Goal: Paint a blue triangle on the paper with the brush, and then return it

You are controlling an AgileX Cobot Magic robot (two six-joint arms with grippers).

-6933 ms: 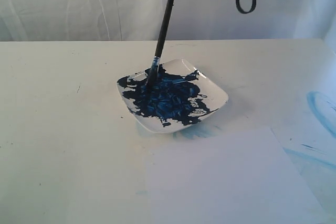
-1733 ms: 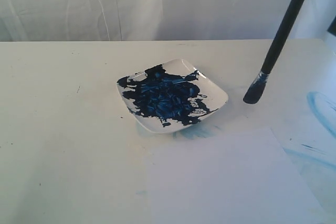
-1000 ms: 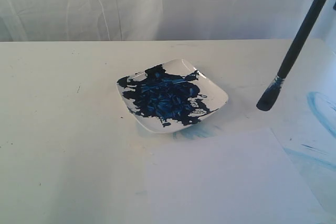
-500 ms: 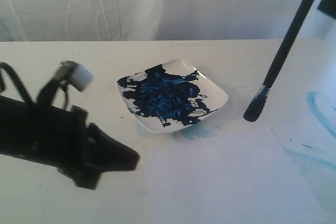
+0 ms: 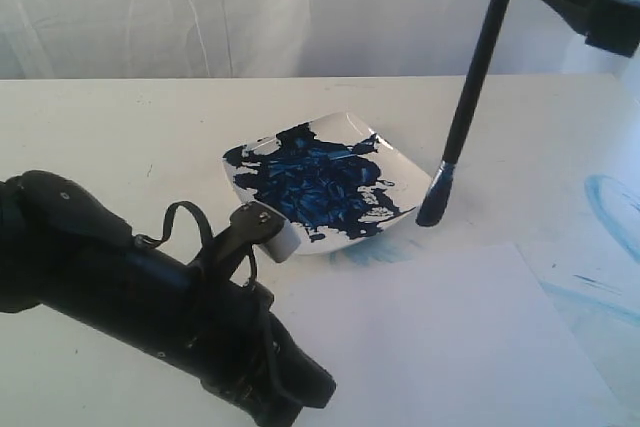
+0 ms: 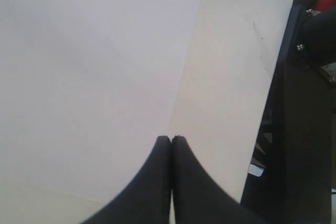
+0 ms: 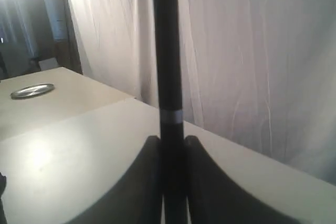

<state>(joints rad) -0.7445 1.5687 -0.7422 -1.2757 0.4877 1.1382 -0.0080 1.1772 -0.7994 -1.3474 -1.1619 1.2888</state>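
Treat the long black-handled, blue-bristled paintbrush [image 5: 470, 97] as light, stiff, swivel-prone; grip high on handle, as clamped now in right fingers [image 7: 149, 182], with left fingers [image 6: 152, 182] pressed together

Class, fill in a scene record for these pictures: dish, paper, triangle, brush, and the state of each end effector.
dish: white, smeared with dark-blue paint
paper: flat on the table, no dark-blue strokes visible
triangle: not yet painted
brush: slightly tilted, bristles down beside the dish
right end effector: shut on the brush
left end effector: shut, empty, at the paper's edge
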